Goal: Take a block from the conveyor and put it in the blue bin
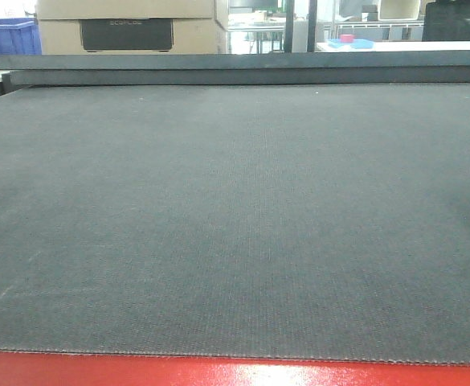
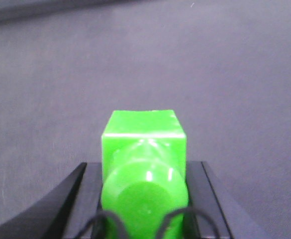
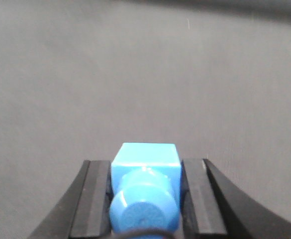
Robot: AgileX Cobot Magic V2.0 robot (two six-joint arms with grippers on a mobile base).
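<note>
Your right claw (image 3: 144,169) clamps the small bright-blue plastic block (image 3: 145,155); your left claw (image 2: 144,172) clamps a green plastic block (image 2: 144,130). Grip firmly, lift straight, travel level.

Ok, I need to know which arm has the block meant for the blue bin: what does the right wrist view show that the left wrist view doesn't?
Only the right wrist view shows the blue block, a studded cube clamped in the right gripper. Only the left wrist view shows a green block of the same shape, clamped in the left gripper. Both views share black fingers flanking a cube and the dark grey conveyor belt beyond it. Neither shows a bin.
</note>
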